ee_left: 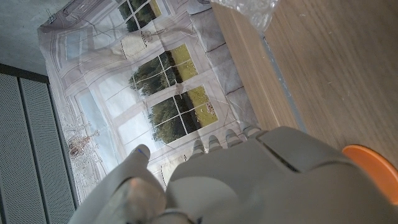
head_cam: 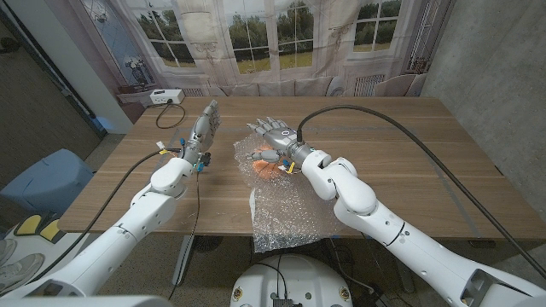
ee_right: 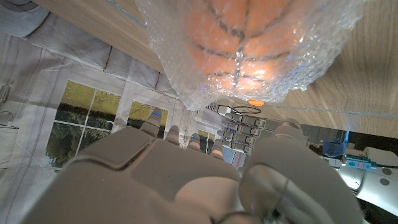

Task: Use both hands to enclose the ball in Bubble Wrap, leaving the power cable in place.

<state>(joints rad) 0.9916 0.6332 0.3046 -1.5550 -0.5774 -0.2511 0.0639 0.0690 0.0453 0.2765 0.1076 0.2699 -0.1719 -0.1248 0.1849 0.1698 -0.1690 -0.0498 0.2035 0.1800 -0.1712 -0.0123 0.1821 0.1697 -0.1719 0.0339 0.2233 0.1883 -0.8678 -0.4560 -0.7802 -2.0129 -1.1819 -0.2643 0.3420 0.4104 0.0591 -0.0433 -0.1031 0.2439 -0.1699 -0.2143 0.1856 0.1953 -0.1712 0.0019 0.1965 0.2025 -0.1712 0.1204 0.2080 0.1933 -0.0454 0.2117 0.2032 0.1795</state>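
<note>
Right hand point(head_cam: 275, 134) sits just above centre of the head view, fingers spread and reaching over the far side of the ball point(head_cam: 268, 161); I judge it is there to pin the bubble wrap point(head_cam: 286, 209) against the ball so the sheet does not spring back. Whether its fingers actually touch the film I cannot tell. The ball, orange with dark seams, lies at the centre of the frame just below that hand, already under a fold of wrap, and in the right wrist view it shows through the film point(ee_right: 249, 43) just ahead of the fingertips. The rest of the sheet trails down toward the counter point(head_cam: 426, 162) edge at lower centre. My left hand point(head_cam: 204, 126) stands on edge left of centre, fingers straight and held together, holding nothing, near the wrap's left edge but apart from it. I read it as waiting to push that side in. A power cable point(head_cam: 167, 117) lies at the upper left, well apart from both hands.
</note>
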